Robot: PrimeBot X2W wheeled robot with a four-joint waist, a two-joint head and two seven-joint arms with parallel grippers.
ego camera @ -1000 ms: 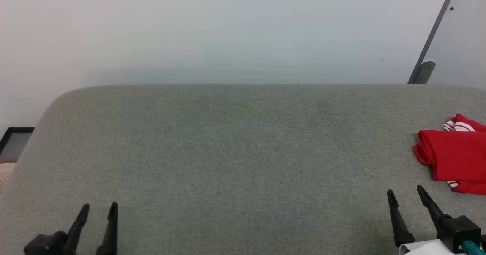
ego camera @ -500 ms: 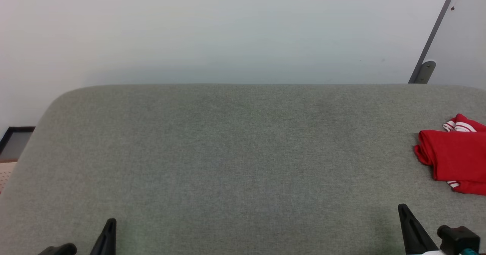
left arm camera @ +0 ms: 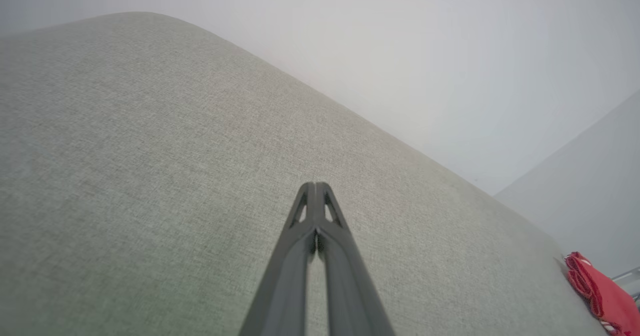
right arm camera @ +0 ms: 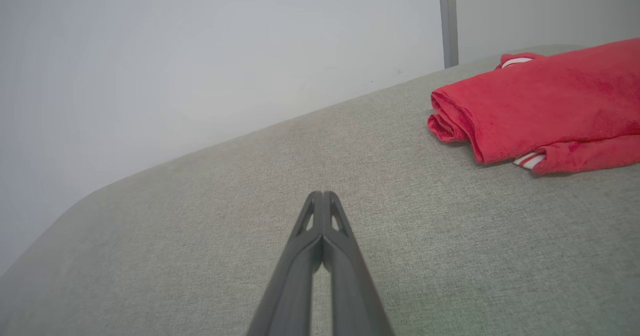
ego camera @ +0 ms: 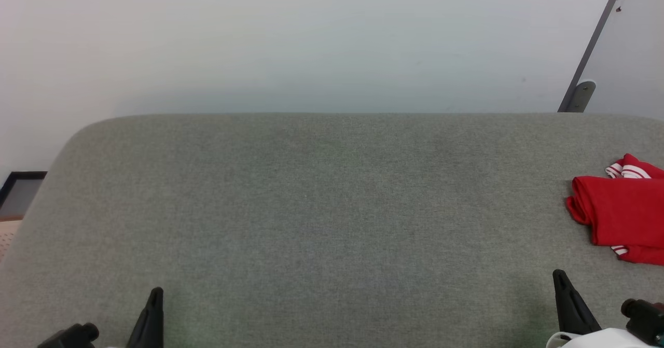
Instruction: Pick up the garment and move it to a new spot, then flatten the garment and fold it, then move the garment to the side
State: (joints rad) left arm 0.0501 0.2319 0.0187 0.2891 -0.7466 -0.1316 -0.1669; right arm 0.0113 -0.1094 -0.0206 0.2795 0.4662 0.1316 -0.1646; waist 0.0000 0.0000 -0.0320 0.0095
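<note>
Folded red garment [ego camera: 620, 213] at right edge of grey upholstered surface [ego camera: 321, 208], left gripper [left arm camera: 315, 186] and right gripper [right arm camera: 323, 194] both pressed together, empty

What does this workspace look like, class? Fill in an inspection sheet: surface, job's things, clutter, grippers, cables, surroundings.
Surface: grey cloth-covered table, rounded at its far left corner.
Job's things: red garment, folded, lying at the table's right end, white stripes showing, touched by neither gripper.
Clutter: nothing seen.
Grippers: left gripper shut, empty, above the grey cloth; right gripper shut, empty, short of the garment.
Cables: nothing seen.
Surroundings: pale wall behind; slanted grey post at far right.
</note>
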